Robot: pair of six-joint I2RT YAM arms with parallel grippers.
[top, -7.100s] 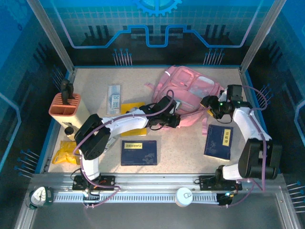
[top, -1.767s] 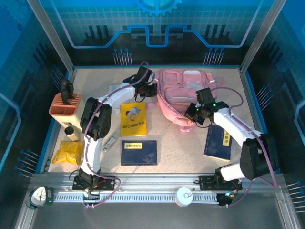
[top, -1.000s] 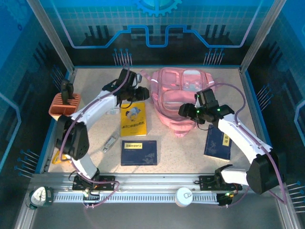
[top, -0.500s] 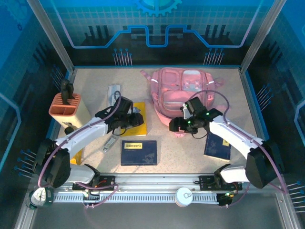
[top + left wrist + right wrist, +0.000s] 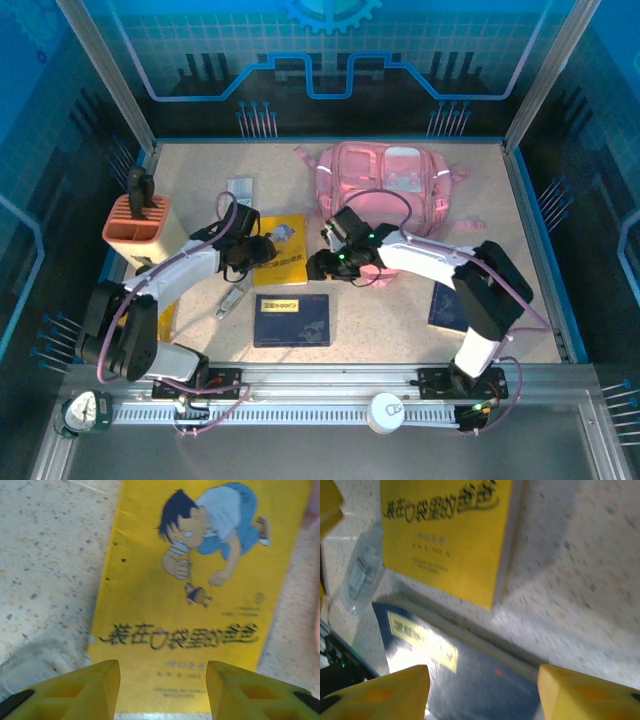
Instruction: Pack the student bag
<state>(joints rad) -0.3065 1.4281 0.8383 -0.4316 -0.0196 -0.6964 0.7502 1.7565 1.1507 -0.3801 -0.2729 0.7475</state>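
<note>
The student bag (image 5: 385,185), a soft pink backpack, lies at the back centre of the table with its front pockets up. My left gripper (image 5: 252,250) hangs open over the near left part of a yellow picture book (image 5: 283,250). In the left wrist view, that yellow book (image 5: 200,595) lies under the open left gripper (image 5: 162,690), with nothing between the fingers. My right gripper (image 5: 320,265) is open just right of the yellow book, in front of the bag. Below the right gripper (image 5: 482,690) are a dark blue book (image 5: 470,680) and the yellow book's corner (image 5: 445,530).
The dark blue book (image 5: 291,320) lies near the front centre. A second blue book (image 5: 450,305) sits at the right, partly under my right arm. A salmon pen holder (image 5: 137,220), a yellow packet (image 5: 160,322), a clear sachet (image 5: 232,297) and a ruler pack (image 5: 238,195) occupy the left.
My right gripper has swung left, off the bag's front edge to the gap between the yellow and blue books. My left gripper has drawn slightly left over the yellow book.
</note>
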